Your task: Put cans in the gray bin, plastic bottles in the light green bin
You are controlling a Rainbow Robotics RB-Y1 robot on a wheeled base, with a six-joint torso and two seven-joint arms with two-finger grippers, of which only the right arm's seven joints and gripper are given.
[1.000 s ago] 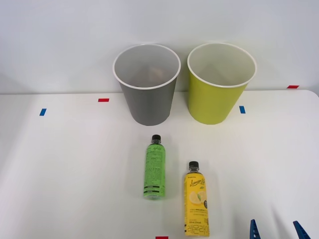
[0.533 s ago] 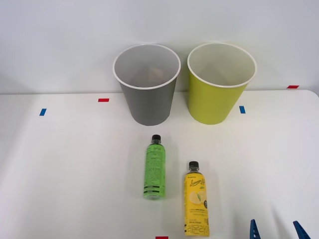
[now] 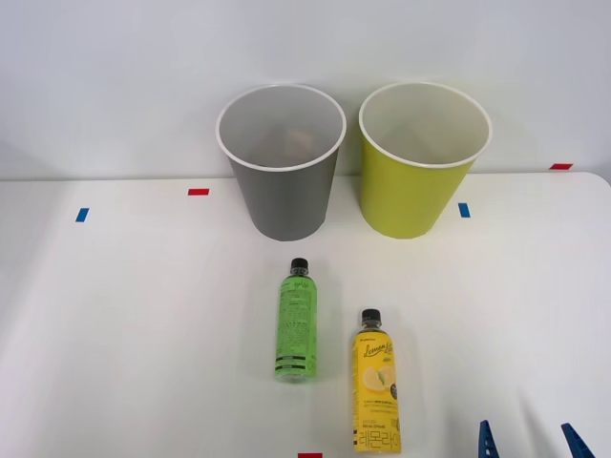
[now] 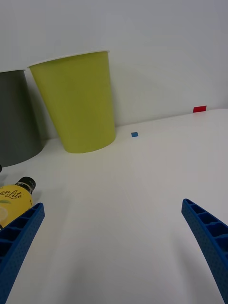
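Two plastic bottles, one green (image 3: 297, 321) and one yellow (image 3: 376, 392), lie flat on the white table (image 3: 115, 324) before two upright bins, gray bin (image 3: 282, 162) beside light green bin (image 3: 420, 159). The right gripper (image 3: 530, 441) hovers nearby, fingers spread, empty.

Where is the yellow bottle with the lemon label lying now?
In the front view, the yellow plastic bottle with the lemon label lies on the white table, right of the slim green bottle.
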